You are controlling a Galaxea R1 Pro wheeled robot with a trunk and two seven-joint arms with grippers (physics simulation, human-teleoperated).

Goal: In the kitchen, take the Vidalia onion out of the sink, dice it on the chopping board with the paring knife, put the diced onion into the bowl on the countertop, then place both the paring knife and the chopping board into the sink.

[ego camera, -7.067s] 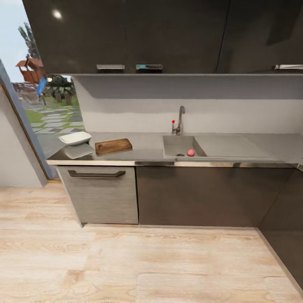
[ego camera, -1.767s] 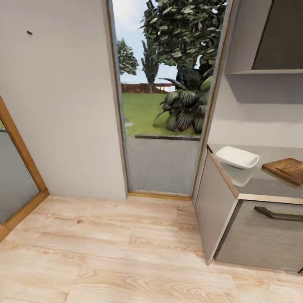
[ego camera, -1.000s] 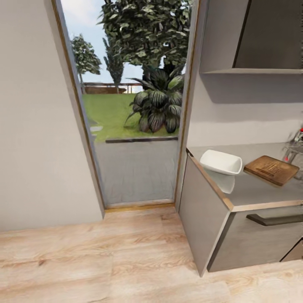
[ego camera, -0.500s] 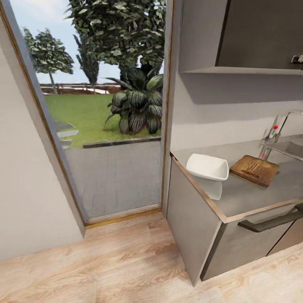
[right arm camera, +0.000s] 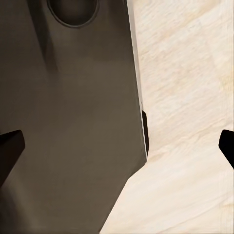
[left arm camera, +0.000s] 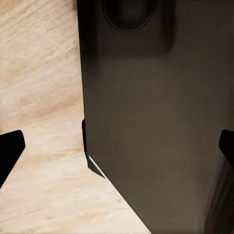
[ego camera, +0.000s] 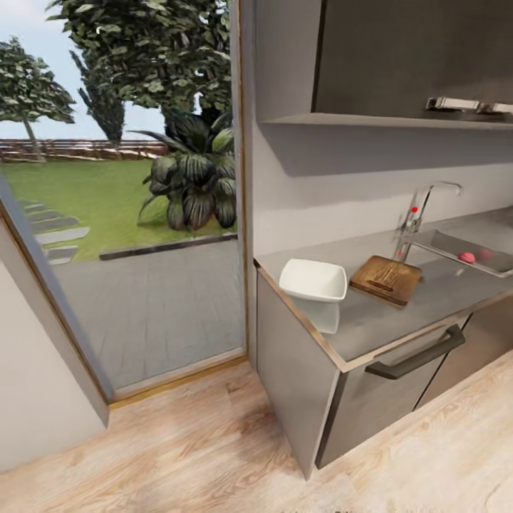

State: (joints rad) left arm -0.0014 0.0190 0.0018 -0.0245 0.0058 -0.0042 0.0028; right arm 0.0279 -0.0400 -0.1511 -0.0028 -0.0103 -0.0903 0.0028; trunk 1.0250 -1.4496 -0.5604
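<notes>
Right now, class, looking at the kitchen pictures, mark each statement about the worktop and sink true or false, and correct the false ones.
1. The bowl sits on the chopping board. False: it stands beside it on the countertop.
2. The onion lies in the sink. True.
3. The bowl is white. True.
4. The left gripper is shut on the onion. False: its jaws stand wide apart over the floor.
5. The tap bears a red dot. True.

No words, labels, brand names or numbers can be read anywhere; the only mark is a red dot on the tap [ego camera: 415, 209].
</notes>
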